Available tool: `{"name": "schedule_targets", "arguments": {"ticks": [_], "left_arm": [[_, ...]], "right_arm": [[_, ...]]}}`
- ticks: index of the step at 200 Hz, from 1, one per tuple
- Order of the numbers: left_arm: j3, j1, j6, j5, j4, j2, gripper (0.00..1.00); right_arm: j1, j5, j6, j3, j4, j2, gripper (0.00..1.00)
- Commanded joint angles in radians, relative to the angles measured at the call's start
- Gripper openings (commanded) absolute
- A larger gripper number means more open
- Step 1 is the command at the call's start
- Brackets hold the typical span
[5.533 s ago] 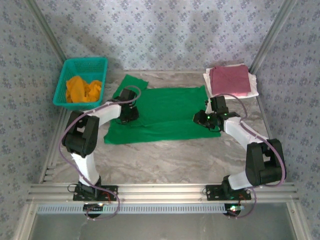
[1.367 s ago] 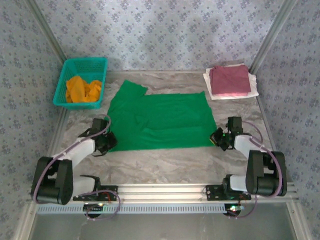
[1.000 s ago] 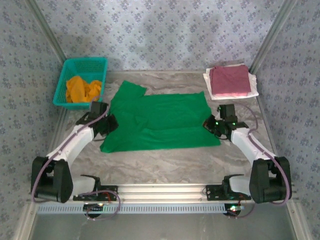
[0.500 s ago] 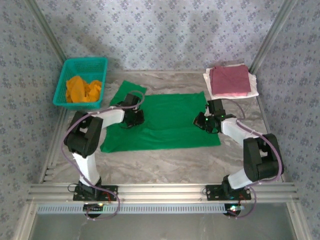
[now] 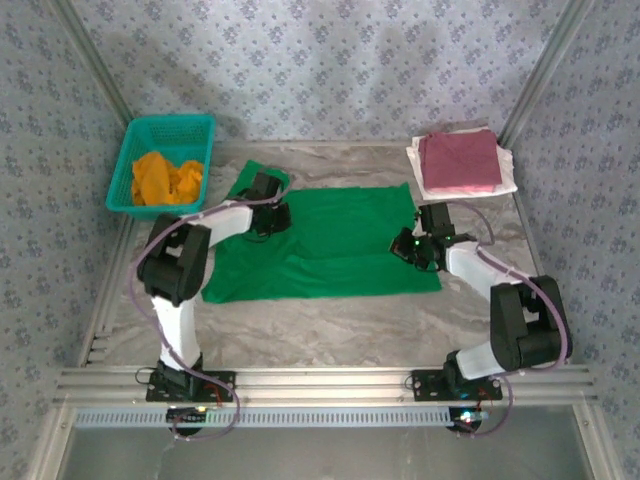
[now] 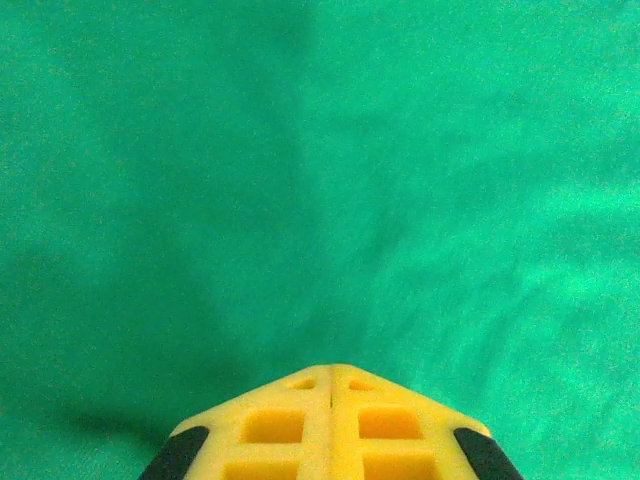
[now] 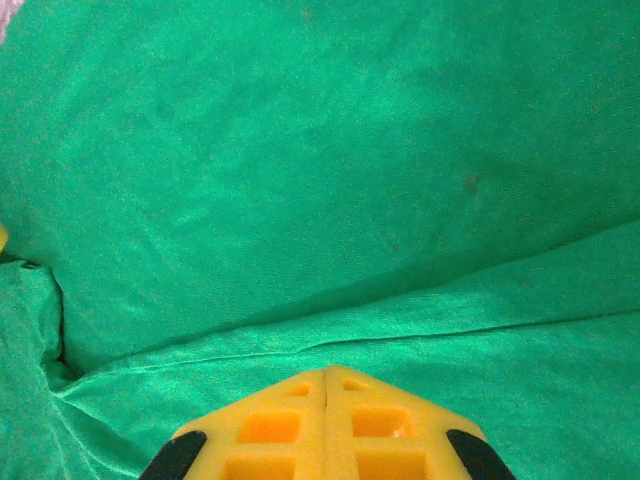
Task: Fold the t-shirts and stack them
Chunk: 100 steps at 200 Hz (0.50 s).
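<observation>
- Centrally, the green t-shirt (image 5: 340, 250) was spread on the table (image 5: 330, 330).
- The left gripper (image 6: 331, 375) and the right gripper (image 7: 327, 372) were seen with fingers pressed together on it. Pinched cloth could not be told.
- The orange t-shirt (image 5: 165, 180) was heaped in the basket (image 5: 140, 135), far-left corner.
- The maroon-pink t-shirt (image 5: 458, 162) was stacked on the white t-shirt (image 5: 510, 174), far-right corner.

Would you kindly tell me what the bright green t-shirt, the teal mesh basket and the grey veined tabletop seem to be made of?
The bright green t-shirt: soft matte knit cloth, likely cotton; it creases and shows fine texture up close. The teal mesh basket: moulded plastic, judging by its rigid regular grid. The grey veined tabletop: smooth marble-look surface, stone or laminate, hard to say.
</observation>
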Motion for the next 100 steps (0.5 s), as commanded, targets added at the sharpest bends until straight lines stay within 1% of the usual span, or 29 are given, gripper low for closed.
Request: {"name": "schedule_targets", "arguments": {"ticks": [1, 18, 25, 37, 44, 50, 59, 70, 100], "left_arm": [[-0.111, 0.022, -0.006, -0.091, 0.012, -0.201, 0.01], [-0.206, 0.029, -0.022, -0.139, 0.008, -0.297, 0.01], [-0.247, 0.029, -0.025, -0.154, 0.02, -0.329, 0.01], [-0.303, 0.034, -0.039, -0.177, 0.02, -0.36, 0.04], [-0.324, 0.043, -0.049, -0.163, 0.021, -0.359, 0.03], [-0.34, 0.055, -0.058, -0.143, 0.022, -0.349, 0.0], [-0.363, 0.066, -0.072, -0.119, 0.037, -0.33, 0.0], [-0.388, 0.069, -0.087, -0.118, 0.05, -0.308, 0.0], [-0.429, 0.072, -0.11, -0.112, 0.08, -0.255, 0.0]], "right_arm": [[-0.021, 0.028, -0.07, 0.0, -0.042, -0.037, 0.0], [-0.027, 0.006, -0.121, 0.054, -0.083, 0.007, 0.0], [-0.024, -0.019, -0.143, 0.091, -0.112, 0.044, 0.0], [-0.017, -0.052, -0.185, 0.168, -0.172, 0.122, 0.0], [-0.008, -0.045, -0.2, 0.201, -0.195, 0.163, 0.0], [-0.002, -0.035, -0.204, 0.221, -0.203, 0.196, 0.0], [0.004, -0.03, -0.198, 0.24, -0.195, 0.239, 0.0], [0.005, -0.029, -0.18, 0.257, -0.187, 0.288, 0.0], [0.006, -0.027, -0.136, 0.239, -0.134, 0.332, 0.0]]}}
